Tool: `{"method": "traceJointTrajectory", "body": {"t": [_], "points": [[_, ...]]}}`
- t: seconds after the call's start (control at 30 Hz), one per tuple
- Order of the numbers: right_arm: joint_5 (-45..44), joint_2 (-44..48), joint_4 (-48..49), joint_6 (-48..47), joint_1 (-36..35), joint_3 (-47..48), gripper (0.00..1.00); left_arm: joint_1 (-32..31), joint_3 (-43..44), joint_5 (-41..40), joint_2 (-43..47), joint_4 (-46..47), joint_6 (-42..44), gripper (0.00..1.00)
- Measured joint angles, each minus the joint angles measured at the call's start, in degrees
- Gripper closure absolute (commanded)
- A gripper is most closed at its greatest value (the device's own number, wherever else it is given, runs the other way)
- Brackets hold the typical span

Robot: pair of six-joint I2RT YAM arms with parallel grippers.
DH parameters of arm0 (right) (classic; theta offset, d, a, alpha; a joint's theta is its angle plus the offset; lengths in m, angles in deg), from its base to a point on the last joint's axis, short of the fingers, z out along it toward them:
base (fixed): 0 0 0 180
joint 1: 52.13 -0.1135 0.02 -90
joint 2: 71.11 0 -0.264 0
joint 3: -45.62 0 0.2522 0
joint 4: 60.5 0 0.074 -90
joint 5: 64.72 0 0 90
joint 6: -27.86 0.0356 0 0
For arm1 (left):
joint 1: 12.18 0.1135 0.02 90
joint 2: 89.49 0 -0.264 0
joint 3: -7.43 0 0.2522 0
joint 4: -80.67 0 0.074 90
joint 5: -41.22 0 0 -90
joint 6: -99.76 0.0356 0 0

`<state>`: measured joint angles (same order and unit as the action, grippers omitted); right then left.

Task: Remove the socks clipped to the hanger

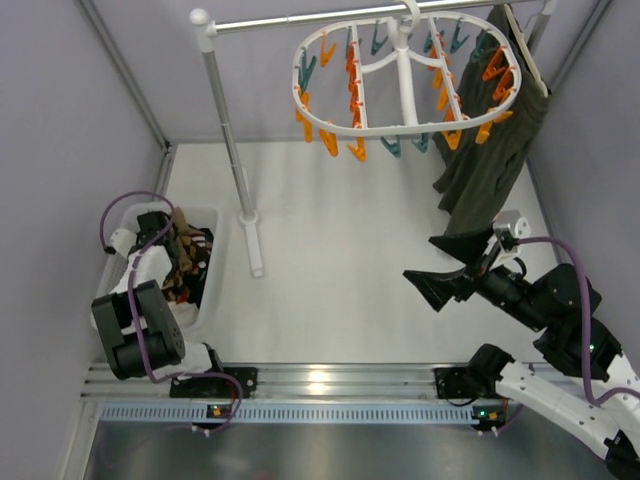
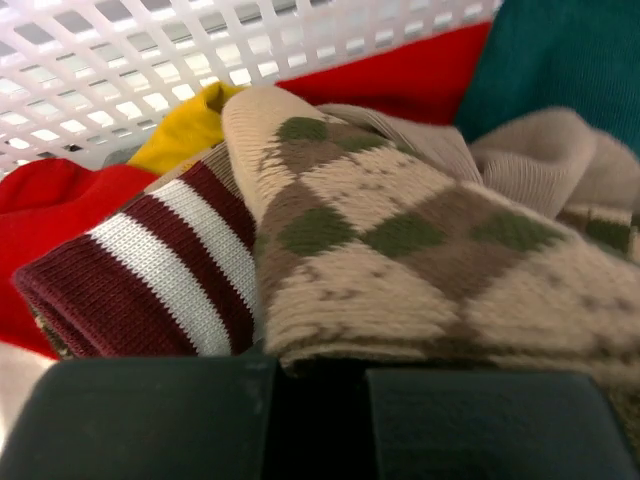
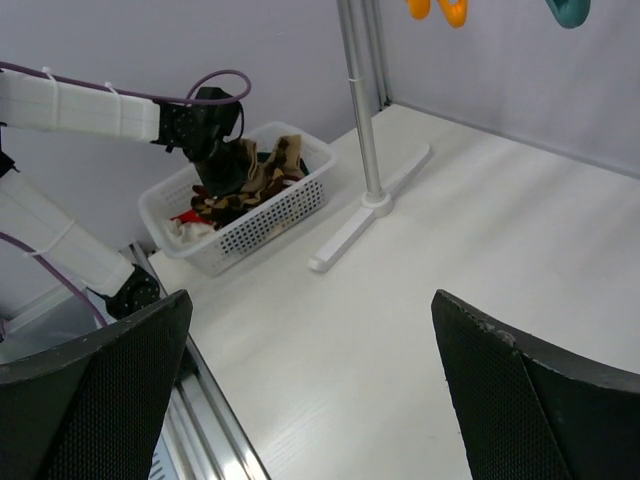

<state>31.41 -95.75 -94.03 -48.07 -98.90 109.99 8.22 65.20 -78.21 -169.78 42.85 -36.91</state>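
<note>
Left end effector [image 1: 160,228]: jaws closed, lowered inside the white basket [image 1: 213,288] at the worktop's [image 1: 350,250] left edge, close to the side wall. The socks [image 2: 400,240], argyle and red-and-white striped, lie heaped in this basket, right against the closed fingers.

Right end effector [image 1: 420,258]: jaws spread wide, poised above open worktop right of centre.

The hanger [image 1: 404,85] hangs from the stand [image 1: 235,170] near the back wall, beside an olive garment [image 1: 490,150]. The stand's foot sits between basket and open middle. Surface white, flat; pale walls on three sides.
</note>
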Motion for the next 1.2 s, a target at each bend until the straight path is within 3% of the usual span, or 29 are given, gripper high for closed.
{"method": "traceJointTrajectory", "body": {"t": [0.13, 0.17, 0.2, 0.3, 0.43, 0.47, 0.53, 0.77, 0.93, 1.03, 1.2], "points": [[0.0, 1.4, -0.1, 0.5, 0.0, -0.8, 0.00, 0.9, 0.0, 0.6, -0.7, 1.8, -0.9, 0.87], [0.0, 1.7, -0.1, 0.6, 0.0, -0.9, 0.01, 0.9, -0.1, 0.6, -0.4, 1.9, -0.8, 0.79], [-0.1, 2.1, 0.0, 0.7, 0.0, -1.0, 0.01, 0.9, -0.2, 0.8, 0.0, 2.0, -0.7, 0.60], [-0.1, 2.6, 0.0, 0.8, 0.0, -1.1, 0.01, 1.0, -0.4, 1.7, 2.7, 2.7, -0.1, 0.31], [-0.3, 2.7, -0.1, 1.1, 0.0, -1.1, 0.01, 0.9, -1.0, 5.3, 11.1, 1.7, 1.3, 0.15], [-0.4, 2.9, -0.1, 1.2, 0.0, -1.1, 0.00, 0.9, -1.0, 6.2, 13.5, 1.2, 1.7, 0.06], [-0.5, 3.2, -0.2, 1.3, 0.0, -1.1, 0.01, 0.9, -1.0, 7.4, 17.4, 0.4, 2.2, 0.02], [-2.8, 4.9, -1.3, 1.5, 0.0, -1.1, 0.00, 0.9, 0.9, 12.0, 28.8, -6.1, 6.7, 0.01], [-13.6, 6.0, -5.7, 1.5, 0.0, -1.1, 0.01, 0.2, 8.9, 26.3, 33.6, -8.8, 14.6, 0.01], [-21.7, 6.9, -9.6, 1.3, 0.0, -1.1, 0.00, -3.7, 14.5, 30.7, 34.7, -10.9, 20.4, 0.01], [-31.6, 6.7, -16.6, 0.9, 0.0, 1.0, 0.01, -14.8, 17.5, 29.7, 39.0, -16.7, 26.7, 0.01]]}}
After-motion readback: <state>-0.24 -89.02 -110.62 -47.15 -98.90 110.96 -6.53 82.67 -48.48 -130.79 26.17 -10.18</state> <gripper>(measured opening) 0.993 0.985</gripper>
